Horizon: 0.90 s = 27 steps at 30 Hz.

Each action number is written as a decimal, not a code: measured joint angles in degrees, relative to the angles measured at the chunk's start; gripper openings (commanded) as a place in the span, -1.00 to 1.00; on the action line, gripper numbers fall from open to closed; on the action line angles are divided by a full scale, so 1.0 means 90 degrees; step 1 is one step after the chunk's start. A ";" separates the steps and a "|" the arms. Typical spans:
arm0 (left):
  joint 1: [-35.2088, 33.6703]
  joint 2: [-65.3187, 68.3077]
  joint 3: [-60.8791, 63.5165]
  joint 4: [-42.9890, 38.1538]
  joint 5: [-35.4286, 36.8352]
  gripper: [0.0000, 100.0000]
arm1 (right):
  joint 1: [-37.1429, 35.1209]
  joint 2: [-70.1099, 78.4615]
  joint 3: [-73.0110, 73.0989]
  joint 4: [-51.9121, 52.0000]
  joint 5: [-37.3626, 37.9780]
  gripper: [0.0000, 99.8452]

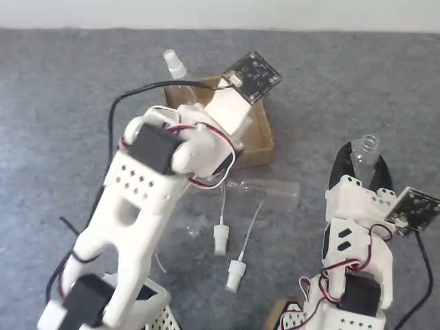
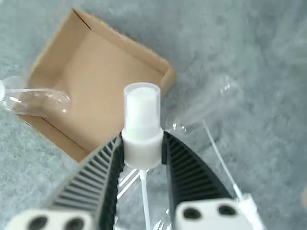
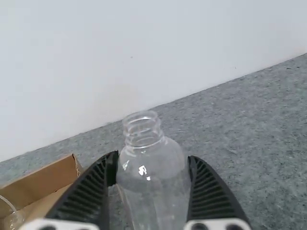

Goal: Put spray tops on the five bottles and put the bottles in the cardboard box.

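Left gripper (image 2: 142,146) clamps a spray top (image 2: 141,117) by its collar, dip tube (image 2: 144,196) trailing between the jaws, cardboard box (image 2: 96,76) beyond the tips; right gripper (image 3: 152,160) holds an uncapped bottle (image 3: 151,179) upright; probable fault: the flexible tube misses the narrow neck (image 3: 141,127) and buckles, tilting the top.

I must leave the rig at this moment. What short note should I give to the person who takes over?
Left gripper: shut on a spray top, held at the cardboard box.
Right gripper: shut on an uncapped bottle, held upright, away from the box.
Done: one capped bottle is in the box, leaning on its wall.
On the table: bare bottles lying on their sides, a loose spray top and a second spray top.
Left: join the held top and bottle, cap the others, put them all in the box.
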 measured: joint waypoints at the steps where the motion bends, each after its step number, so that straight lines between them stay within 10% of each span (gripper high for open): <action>1: 0.0000 -0.0107 0.0000 -0.0029 0.0068 -0.97 | -0.0029 0.0000 0.0000 0.0000 0.0000 -0.93; 27: -0.0400 -0.2256 0.0498 -0.0840 0.1260 -0.98 | -0.2608 0.0000 0.0293 0.0000 0.0625 -0.93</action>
